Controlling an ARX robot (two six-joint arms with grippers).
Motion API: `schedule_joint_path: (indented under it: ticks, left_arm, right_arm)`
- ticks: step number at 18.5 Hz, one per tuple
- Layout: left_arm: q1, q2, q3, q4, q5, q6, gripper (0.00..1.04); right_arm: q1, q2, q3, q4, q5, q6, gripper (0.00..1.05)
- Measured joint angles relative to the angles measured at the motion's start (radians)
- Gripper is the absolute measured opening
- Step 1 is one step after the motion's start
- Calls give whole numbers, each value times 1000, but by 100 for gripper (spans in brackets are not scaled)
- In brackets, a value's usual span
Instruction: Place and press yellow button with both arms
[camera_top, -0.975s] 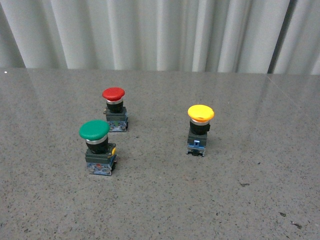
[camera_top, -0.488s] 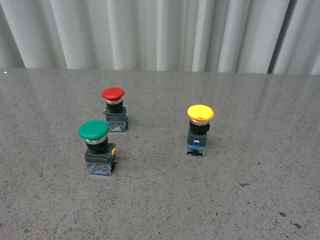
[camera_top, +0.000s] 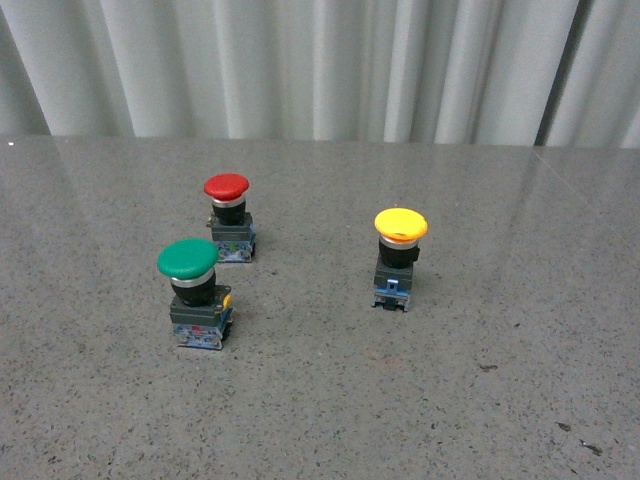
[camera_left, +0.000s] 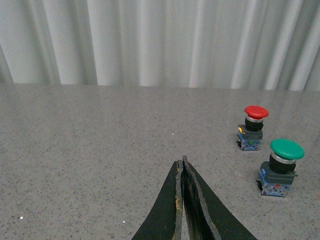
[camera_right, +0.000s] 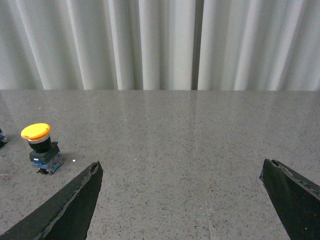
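The yellow button (camera_top: 400, 259) stands upright on the grey table, right of centre in the front view, with nothing touching it. It also shows in the right wrist view (camera_right: 41, 146), far to one side of my right gripper (camera_right: 181, 165), which is wide open and empty over bare table. My left gripper (camera_left: 183, 160) is shut with nothing between its fingers, and the yellow button is out of its view. Neither arm shows in the front view.
A green-capped button (camera_top: 194, 292) stands front left and a red-capped button (camera_top: 229, 216) behind it; both show in the left wrist view, green (camera_left: 281, 166) and red (camera_left: 252, 126). The speckled grey table (camera_top: 470, 400) ends at a pleated white curtain (camera_top: 320, 65).
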Motion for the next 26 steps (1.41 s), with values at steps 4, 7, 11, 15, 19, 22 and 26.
schedule_joint_path:
  ticks: [4, 7, 11, 15, 19, 22, 26]
  left_arm:
    - [0, 0, 0, -1, 0, 0, 27]
    - [0, 0, 0, -1, 0, 0, 65]
    - [0, 0, 0, -1, 0, 0, 100]
    - [0, 0, 0, 0, 0, 0, 98]
    - [0, 0, 0, 0, 0, 0, 98]
    - [0, 0, 0, -1, 0, 0, 98]
    - [0, 0, 0, -1, 0, 0, 98]
  right_arm:
    - [0, 0, 0, 0, 0, 0, 98]
    - [0, 0, 0, 0, 0, 0, 98]
    - [0, 0, 0, -1, 0, 0, 98]
    - [178, 403, 144, 324, 77, 145, 98]
    - [433, 986, 454, 649, 124, 105, 98]
    - [595, 1524, 774, 615, 143, 105, 95]
    - [571, 1600, 792, 565, 135, 132, 64]
